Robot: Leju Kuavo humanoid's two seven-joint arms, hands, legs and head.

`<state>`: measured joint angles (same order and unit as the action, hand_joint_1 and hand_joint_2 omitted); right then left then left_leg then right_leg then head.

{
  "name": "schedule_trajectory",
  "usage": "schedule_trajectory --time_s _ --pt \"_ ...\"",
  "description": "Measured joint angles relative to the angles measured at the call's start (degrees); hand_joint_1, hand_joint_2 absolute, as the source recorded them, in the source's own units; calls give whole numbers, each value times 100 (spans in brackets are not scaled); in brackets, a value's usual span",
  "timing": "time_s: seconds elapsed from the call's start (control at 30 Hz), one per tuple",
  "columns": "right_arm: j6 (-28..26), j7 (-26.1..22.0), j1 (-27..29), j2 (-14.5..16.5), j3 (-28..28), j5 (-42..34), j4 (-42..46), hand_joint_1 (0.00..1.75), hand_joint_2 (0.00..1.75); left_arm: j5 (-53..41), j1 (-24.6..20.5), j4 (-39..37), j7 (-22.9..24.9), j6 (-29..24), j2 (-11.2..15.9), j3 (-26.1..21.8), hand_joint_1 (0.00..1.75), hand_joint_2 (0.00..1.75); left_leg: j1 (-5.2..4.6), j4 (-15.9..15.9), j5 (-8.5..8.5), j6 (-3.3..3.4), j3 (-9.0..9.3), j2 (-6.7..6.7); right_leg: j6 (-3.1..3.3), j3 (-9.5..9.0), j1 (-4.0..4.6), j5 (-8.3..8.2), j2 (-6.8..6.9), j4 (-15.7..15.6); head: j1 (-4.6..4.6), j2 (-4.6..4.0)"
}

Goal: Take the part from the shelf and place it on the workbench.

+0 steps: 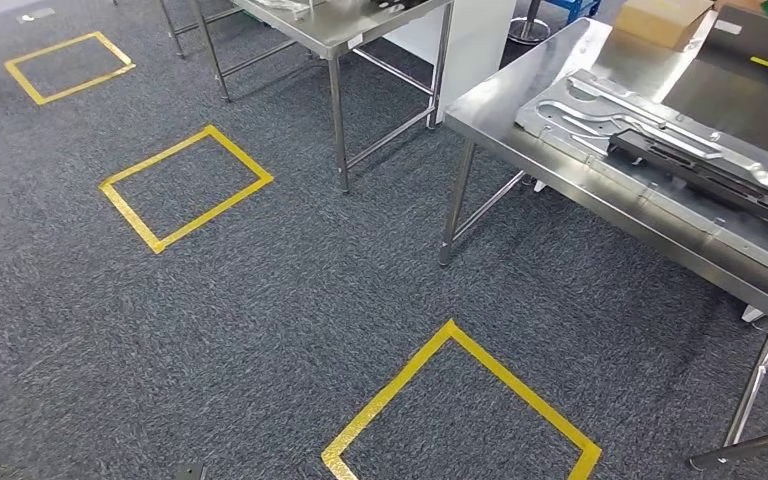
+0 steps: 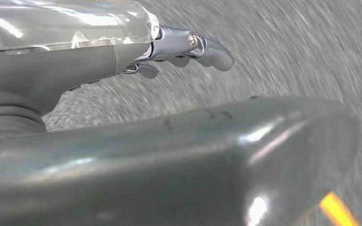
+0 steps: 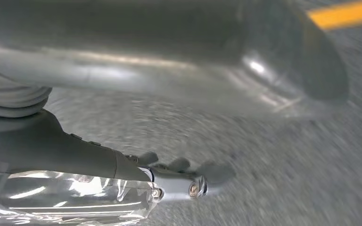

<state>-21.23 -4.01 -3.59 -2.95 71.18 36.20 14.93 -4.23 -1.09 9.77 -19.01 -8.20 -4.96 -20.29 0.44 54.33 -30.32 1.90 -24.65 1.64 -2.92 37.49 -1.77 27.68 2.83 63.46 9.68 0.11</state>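
A steel workbench stands at the right of the head view. On it lies a silver stamped sheet-metal panel, with a long black part lying across it. My left hand hangs over the grey carpet, its fingers stretched out and apart from the thick thumb, with nothing in it. My right hand hangs the same way, its fingers straight and holding nothing. Both wrist views show blurred carpet.
A second steel table stands at the back, its legs near the workbench's corner. Yellow tape squares mark the carpet. A cardboard box sits on the workbench's far end.
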Motion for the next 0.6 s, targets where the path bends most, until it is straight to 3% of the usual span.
schedule_trajectory --time_s 0.07,0.1,0.13,0.2,0.27,0.33,0.4,0.47,0.53,0.6 --pt "136 81 53 116 -156 215 -84 0 0 -43 3 0 67 -57 -1 14 0 0 -36 21 92 31 -138 -125 8 260 15 484 -222 782 -2 0" --pt "222 98 71 162 -246 326 -115 0 0 -72 7 0 98 -77 -4 27 0 0 -51 41 130 33 -203 -197 21 306 30 589 -253 1020 0 0" --pt "310 100 77 215 -340 430 -145 0 0 -95 14 0 122 -99 -9 39 0 0 -61 65 158 28 -255 -269 41 238 42 575 -266 1031 -1 0" --pt "460 55 78 305 -518 601 -187 0 0 -106 24 0 121 -150 -22 54 0 0 -70 129 189 15 -330 -412 99 -215 54 291 -345 411 -1 1" --pt "560 -17 79 358 -647 707 -211 0 0 -104 18 0 92 -194 -36 55 0 0 -77 201 201 -8 -401 -531 158 -642 54 81 -551 -315 -1 0" --pt "617 -63 86 381 -733 751 -224 0 0 -104 4 0 69 -216 -43 56 0 0 -64 254 228 -69 -499 -647 196 -736 68 86 -675 -554 -1 1" --pt "645 -81 89 400 -807 771 -233 0 0 -104 10 0 55 -226 -45 57 0 0 -42 280 249 -148 -574 -747 248 -733 73 80 -597 -597 1 1" --pt "666 -94 82 421 -890 794 -238 0 0 -103 29 0 39 -229 -42 57 0 0 -43 487 113 -207 -693 -594 323 -753 57 46 -458 -659 3 1" --pt "706 -122 88 439 -971 840 -247 0 0 -101 25 0 17 -227 -42 58 0 0 -35 1125 -228 -254 -1010 -342 368 -756 60 36 -306 -684 3 1" --pt "759 -146 93 451 -1043 902 -260 0 0 -95 24 0 4 -226 -43 59 0 0 -2 1818 -479 -296 -1349 -259 379 -744 74 39 -142 -680 3 0"
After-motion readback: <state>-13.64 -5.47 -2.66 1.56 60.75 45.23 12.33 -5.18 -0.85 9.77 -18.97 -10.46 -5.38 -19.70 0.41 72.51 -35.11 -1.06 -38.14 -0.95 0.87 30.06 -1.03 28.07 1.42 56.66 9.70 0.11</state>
